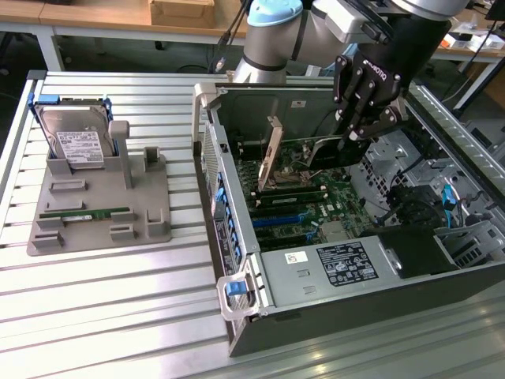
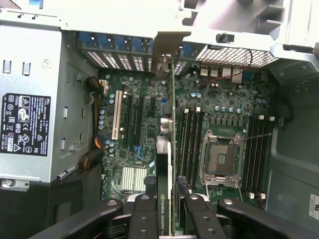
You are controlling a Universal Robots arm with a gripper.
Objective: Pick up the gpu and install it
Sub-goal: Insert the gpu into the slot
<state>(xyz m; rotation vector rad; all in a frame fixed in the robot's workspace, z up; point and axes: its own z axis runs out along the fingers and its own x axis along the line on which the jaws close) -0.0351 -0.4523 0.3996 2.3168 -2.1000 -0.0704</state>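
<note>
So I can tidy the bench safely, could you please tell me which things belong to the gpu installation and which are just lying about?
In the job: gpu, held by the gripper; open computer case; motherboard.
Lying about: hard drive, memory stick, grey holder carrying them.

ROBOTIQ stood in white on the gripper [image 1: 357, 136], and there was NVIDIA QUADRO on the edge of the gpu [image 2: 163, 199].
</note>
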